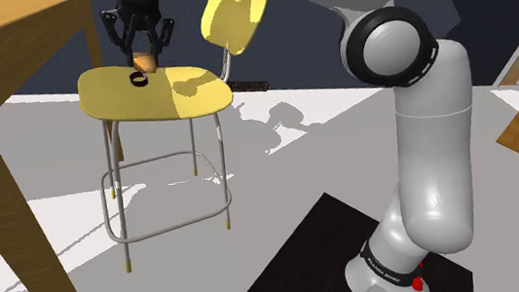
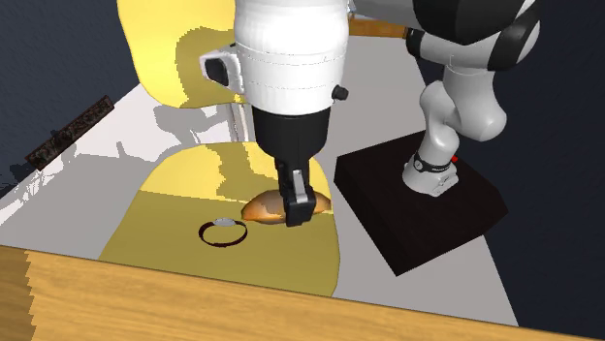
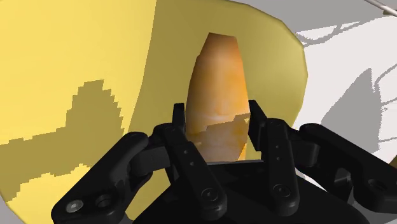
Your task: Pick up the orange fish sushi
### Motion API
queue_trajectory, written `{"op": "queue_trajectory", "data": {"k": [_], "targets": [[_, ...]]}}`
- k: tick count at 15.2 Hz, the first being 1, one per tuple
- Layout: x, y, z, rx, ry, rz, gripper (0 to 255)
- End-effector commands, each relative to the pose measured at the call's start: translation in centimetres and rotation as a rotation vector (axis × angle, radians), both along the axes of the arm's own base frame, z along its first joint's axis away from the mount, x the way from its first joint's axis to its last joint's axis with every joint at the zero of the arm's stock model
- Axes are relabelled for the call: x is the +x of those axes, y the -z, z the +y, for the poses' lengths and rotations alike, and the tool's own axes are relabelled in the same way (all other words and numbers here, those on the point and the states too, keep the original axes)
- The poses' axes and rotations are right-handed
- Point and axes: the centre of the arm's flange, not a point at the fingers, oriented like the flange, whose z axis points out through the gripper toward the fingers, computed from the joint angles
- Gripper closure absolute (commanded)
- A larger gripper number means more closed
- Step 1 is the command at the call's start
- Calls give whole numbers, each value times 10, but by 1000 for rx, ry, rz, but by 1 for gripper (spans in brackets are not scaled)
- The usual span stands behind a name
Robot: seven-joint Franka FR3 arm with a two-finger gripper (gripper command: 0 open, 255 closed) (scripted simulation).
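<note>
The orange fish sushi (image 3: 216,70) is a long orange piece lying on the yellow chair seat (image 1: 184,94), toward its back. My black gripper (image 3: 218,118) comes straight down over it, and both fingers press against its sides. Seen from the shoulder view, the gripper (image 1: 145,49) stands above the sushi (image 1: 146,60). In the second exterior view, one finger (image 2: 294,199) covers the middle of the sushi (image 2: 262,207). Whether the sushi rests on the seat or hangs just above it, I cannot tell.
A small black ring (image 2: 223,233) lies on the seat next to the sushi. The yellow backrest (image 1: 235,10) rises behind. A wooden table (image 1: 4,57) stands close beside the chair, and its top (image 2: 194,300) borders the seat. A dark bar (image 1: 252,86) lies on the floor.
</note>
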Motion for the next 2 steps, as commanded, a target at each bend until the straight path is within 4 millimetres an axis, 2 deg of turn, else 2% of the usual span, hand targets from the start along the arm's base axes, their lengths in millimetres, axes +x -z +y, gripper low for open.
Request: {"op": "queue_trajectory", "data": {"k": [1, 2], "targets": [[0, -6, 0, 0, 0, 1, 255], [0, -6, 0, 0, 0, 1, 255]]}}
